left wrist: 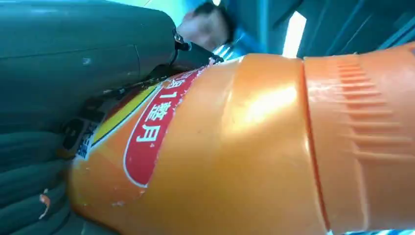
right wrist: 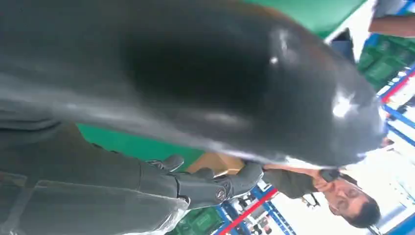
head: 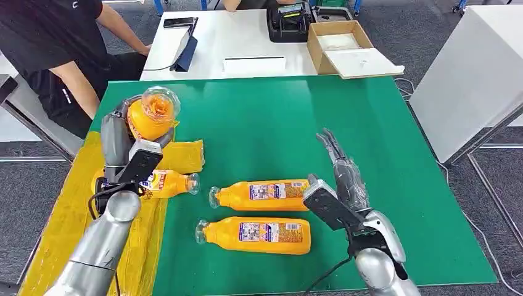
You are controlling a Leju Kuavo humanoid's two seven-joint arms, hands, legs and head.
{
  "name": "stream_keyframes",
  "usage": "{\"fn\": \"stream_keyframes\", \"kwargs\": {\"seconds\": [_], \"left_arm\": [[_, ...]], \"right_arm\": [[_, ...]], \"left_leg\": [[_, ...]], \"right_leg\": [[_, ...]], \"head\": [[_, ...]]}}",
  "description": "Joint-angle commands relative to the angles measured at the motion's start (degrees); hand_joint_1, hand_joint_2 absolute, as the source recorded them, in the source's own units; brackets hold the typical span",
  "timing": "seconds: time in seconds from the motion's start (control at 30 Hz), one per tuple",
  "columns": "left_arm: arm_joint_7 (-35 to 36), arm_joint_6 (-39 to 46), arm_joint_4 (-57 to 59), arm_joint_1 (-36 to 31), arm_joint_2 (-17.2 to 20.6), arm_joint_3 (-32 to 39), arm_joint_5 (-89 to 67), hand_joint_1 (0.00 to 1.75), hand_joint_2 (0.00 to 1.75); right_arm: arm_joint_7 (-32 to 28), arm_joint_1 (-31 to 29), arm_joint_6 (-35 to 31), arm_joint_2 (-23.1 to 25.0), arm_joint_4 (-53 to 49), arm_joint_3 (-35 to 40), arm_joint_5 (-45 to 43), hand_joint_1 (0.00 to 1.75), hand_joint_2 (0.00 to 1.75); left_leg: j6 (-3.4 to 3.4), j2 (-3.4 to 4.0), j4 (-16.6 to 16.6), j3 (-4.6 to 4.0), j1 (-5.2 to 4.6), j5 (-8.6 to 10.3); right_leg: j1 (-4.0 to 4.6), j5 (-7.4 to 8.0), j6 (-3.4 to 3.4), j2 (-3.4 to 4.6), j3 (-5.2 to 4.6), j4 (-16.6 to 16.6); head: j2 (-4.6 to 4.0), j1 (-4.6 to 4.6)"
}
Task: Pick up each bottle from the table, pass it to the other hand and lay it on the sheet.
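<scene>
Above the yellow sheet (head: 179,155) at the table's left side, the left hand (head: 117,139) grips an orange bottle (head: 151,114) around its body (clear cap end pointing up and away). One bottle (head: 165,183) lies on the sheet just below that hand. Two more bottles (head: 264,195) (head: 259,235) lie side by side on the green table (head: 370,123). Beside them the right hand (head: 342,169) hovers, fingers straight and spread, holding nothing. A person (head: 55,55) sits beyond the table's left corner.
</scene>
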Motion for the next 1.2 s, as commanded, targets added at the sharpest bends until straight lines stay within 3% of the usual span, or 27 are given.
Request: {"fn": "stream_keyframes", "kwargs": {"seconds": [0.03, 0.37, 0.6, 0.8, 0.97, 1.2], "left_arm": [[-2.04, 0.16, 15.0, -2.87, 2.03, 2.25, 1.03, 1.75, 1.75], [-1.24, -0.22, 15.43, -3.28, 2.13, 1.74, 0.03, 1.75, 1.75], [-0.19, 4.55, 35.97, -11.1, 2.52, -2.74, -8.8, 1.75, 1.75], [-0.78, 11.3, 38.03, -7.9, 7.65, -4.49, -14.68, 1.75, 1.75], [0.17, 12.05, 32.05, -4.93, 12.12, -5.31, -20.06, 1.75, 1.75], [2.99, 12.05, 31.91, -1.14, 12.8, -7.48, -28.77, 1.75, 1.75]], "right_arm": [[-0.55, 1.43, 1.26, 0.13, -0.28, -4.45, 0.62, 0.0, 0.0], [-0.21, 1.37, 1.31, 0.54, -0.49, -4.84, 1.03, 0.0, 0.0], [-0.57, 2.16, 4.04, 0.64, -2.23, -6.7, 1.02, 0.0, 0.0], [-2.43, -2.07, 4.72, 3.24, 5.01, -6.26, 2.22, 0.0, 0.0], [-3.82, -3.72, 5.09, 1.23, 6.45, -5.57, 0.38, 0.0, 0.0], [-4.13, -4.98, 5.37, 0.71, 7.44, -4.88, -0.13, 0.0, 0.0]], "left_leg": [[-0.15, 0.08, 0.0, 0.28, 0.0, -0.12], [-0.14, 0.01, 0.04, 0.19, 0.0, -0.09], [-0.16, -0.23, 0.02, 0.23, -0.01, -0.03], [-0.14, 0.32, -0.06, 0.26, -0.01, -0.07], [-0.21, 0.29, 0.01, 0.37, 0.05, -0.15], [-0.19, 0.22, 0.0, 0.41, 0.05, -0.18]], "right_leg": [[0.01, -0.11, -0.03, -0.09, 0.27, 0.0], [0.02, -0.1, -0.01, -0.15, 0.21, 0.04], [0.01, -0.14, -0.03, -0.43, 0.3, 0.02], [0.0, -0.01, -0.05, 0.17, 0.22, -0.03], [0.07, -0.1, -0.06, 0.08, 0.32, 0.03], [0.08, -0.14, -0.01, -0.01, 0.4, 0.0]], "head": [[0.0, -0.02], [0.0, -0.02], [0.0, 0.0], [0.0, 0.0], [0.0, 0.0], [0.0, -0.04]]}}
